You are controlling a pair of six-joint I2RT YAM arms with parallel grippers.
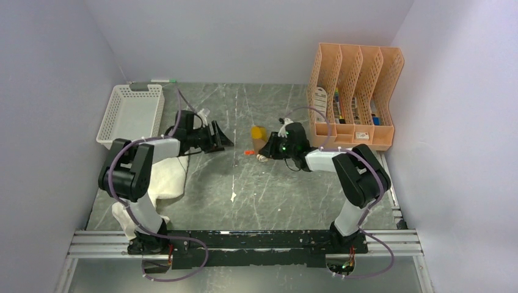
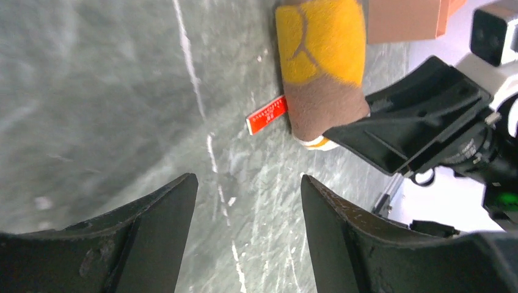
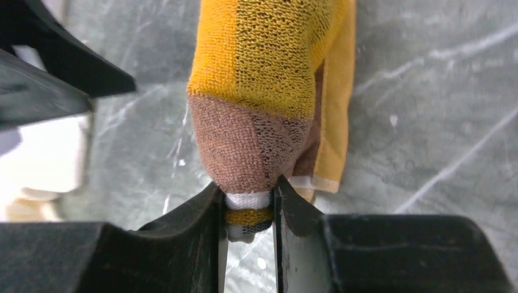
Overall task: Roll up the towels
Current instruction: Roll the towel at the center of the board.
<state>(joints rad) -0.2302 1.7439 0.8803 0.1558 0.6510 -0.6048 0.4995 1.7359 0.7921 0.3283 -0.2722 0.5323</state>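
Note:
The mustard-yellow and brown towel [image 1: 259,133] lies rolled up mid-table, also seen in the left wrist view [image 2: 321,61] and the right wrist view [image 3: 269,79]. My right gripper [image 3: 247,201] is shut on the roll's pale-edged brown end, pinching it between both fingers; from above it sits just right of the roll [image 1: 269,150]. A red label tag [image 2: 267,115] sticks out beside that end. My left gripper [image 2: 247,183] stands open with nothing between its fingers, left of the roll [image 1: 223,139] and apart from it. The cream-white towel [image 1: 165,177] lies crumpled at the left, partly hidden under the left arm.
A white mesh basket [image 1: 131,113] stands at the back left with a marker [image 1: 162,80] behind it. A peach file organizer [image 1: 354,91] holding small items stands at the back right, close behind the right arm. White walls enclose the table.

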